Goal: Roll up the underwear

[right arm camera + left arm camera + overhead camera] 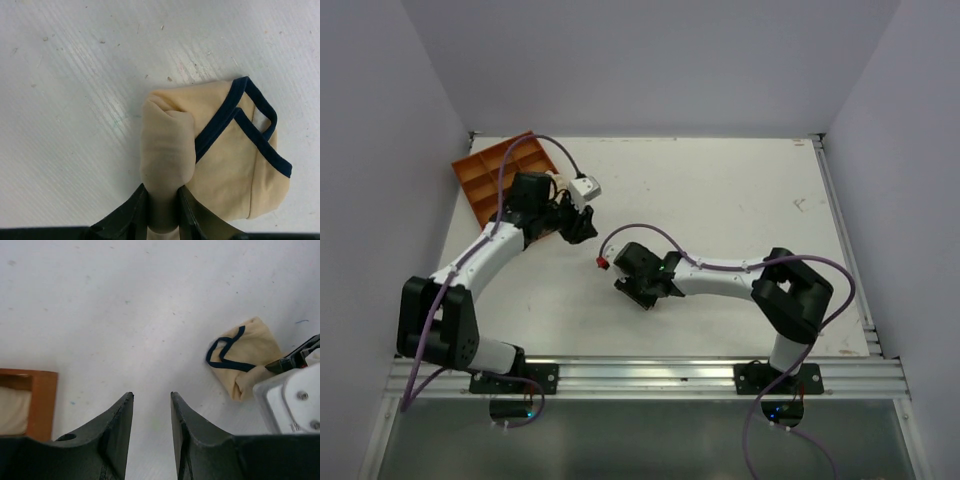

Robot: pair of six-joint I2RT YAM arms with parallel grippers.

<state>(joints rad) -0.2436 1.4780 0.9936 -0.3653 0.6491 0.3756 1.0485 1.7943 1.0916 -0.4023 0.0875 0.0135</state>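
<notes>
The underwear (pixel 230 160) is a beige cloth with a dark edge band, lying on the white table. Its left part is rolled into a thick tube (pixel 167 145). My right gripper (pixel 162 200) is shut on the near end of that tube. In the top view the right gripper (pixel 642 292) sits mid-table and hides the cloth. My left gripper (pixel 151 402) is open and empty above bare table, with the underwear (pixel 245 357) to its right and well apart. In the top view the left gripper (pixel 582 226) is left of and beyond the right one.
An orange compartment tray (pixel 492 178) stands at the back left; its corner (pixel 42 400) shows in the left wrist view with pale cloth inside. A white block on the right gripper (pixel 292 400) is close beside the underwear. A raised rail (pixel 840 230) lines the table's right edge.
</notes>
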